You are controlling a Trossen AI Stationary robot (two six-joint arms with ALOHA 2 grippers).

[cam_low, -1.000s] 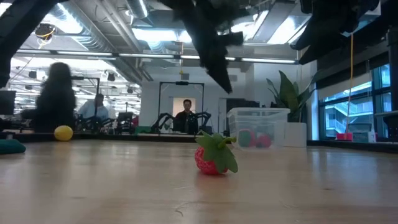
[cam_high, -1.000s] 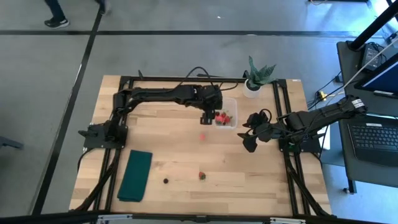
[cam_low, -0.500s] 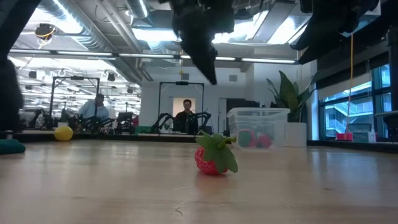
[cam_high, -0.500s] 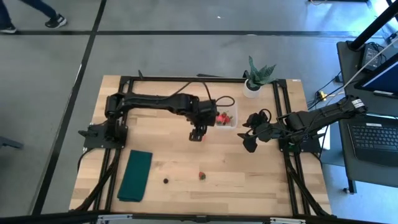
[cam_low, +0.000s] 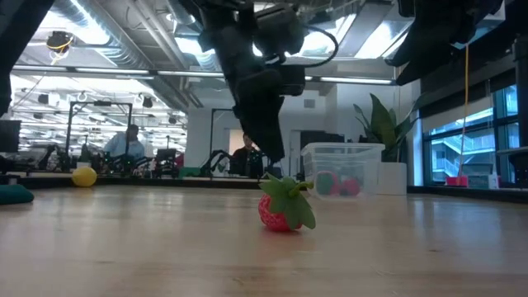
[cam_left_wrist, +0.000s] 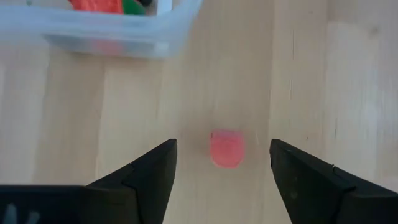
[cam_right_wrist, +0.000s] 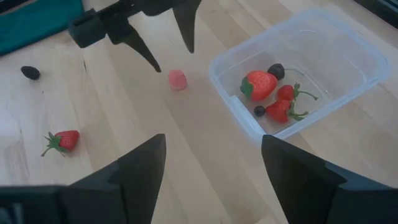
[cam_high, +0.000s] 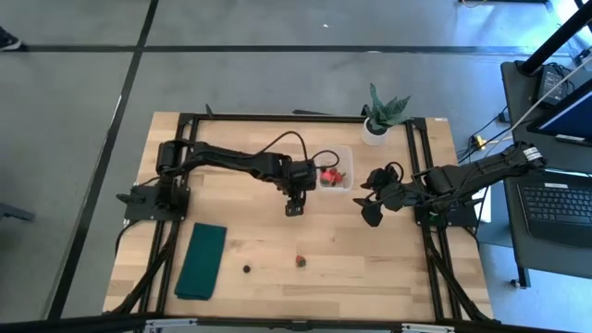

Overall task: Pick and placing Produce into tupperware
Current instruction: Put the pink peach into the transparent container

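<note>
You see the pink piece (cam_left_wrist: 226,148) lying on the table (cam_high: 388,250) near the tub (cam_right_wrist: 323,56), which holds strawberries (cam_right_wrist: 259,84) and dark berries. The left gripper (cam_left_wrist: 222,163) hangs over the pink piece, jaws released, touching nothing. The right gripper (cam_right_wrist: 211,165) waits apart, jaws also released and empty.

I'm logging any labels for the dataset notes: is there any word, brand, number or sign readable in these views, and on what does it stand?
None can be read.
The tupperware, the produce in it and the pink piece between the open left gripper fingers carry no markings.
The green cloth and white plant pot are plain.
The laptop screen beside the table is too small to read.
</note>
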